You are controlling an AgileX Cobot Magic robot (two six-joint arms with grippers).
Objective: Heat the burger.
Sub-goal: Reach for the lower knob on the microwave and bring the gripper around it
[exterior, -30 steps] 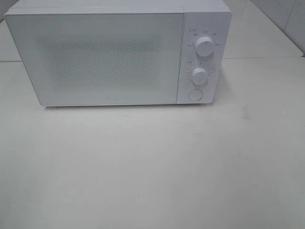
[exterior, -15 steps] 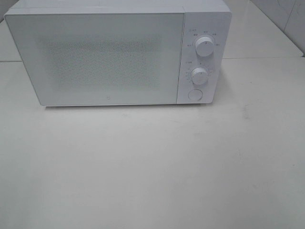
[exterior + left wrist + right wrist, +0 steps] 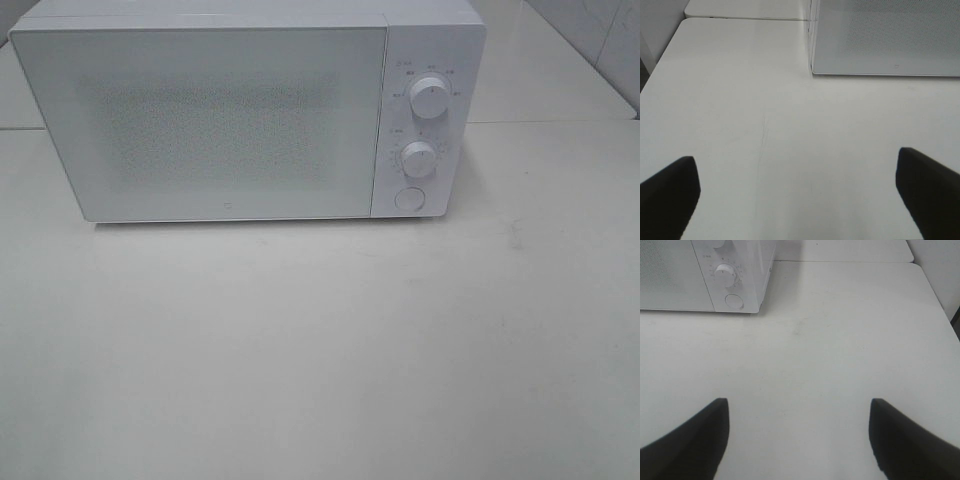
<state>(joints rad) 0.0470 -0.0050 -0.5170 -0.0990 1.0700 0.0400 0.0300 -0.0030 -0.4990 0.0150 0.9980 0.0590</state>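
The burger is out of view in every frame. A white microwave stands at the back of the table with its door shut; its two knobs and a round button are on its right panel. My left gripper hovers open over bare table in front of the microwave's left corner, nothing between its fingers. My right gripper is also open and empty, over the table in front of the microwave's control panel. Neither gripper shows in the exterior high view.
The white table stretches in front of the microwave. A second table surface joins behind at a seam. The table's left edge and right edge appear in the wrist views.
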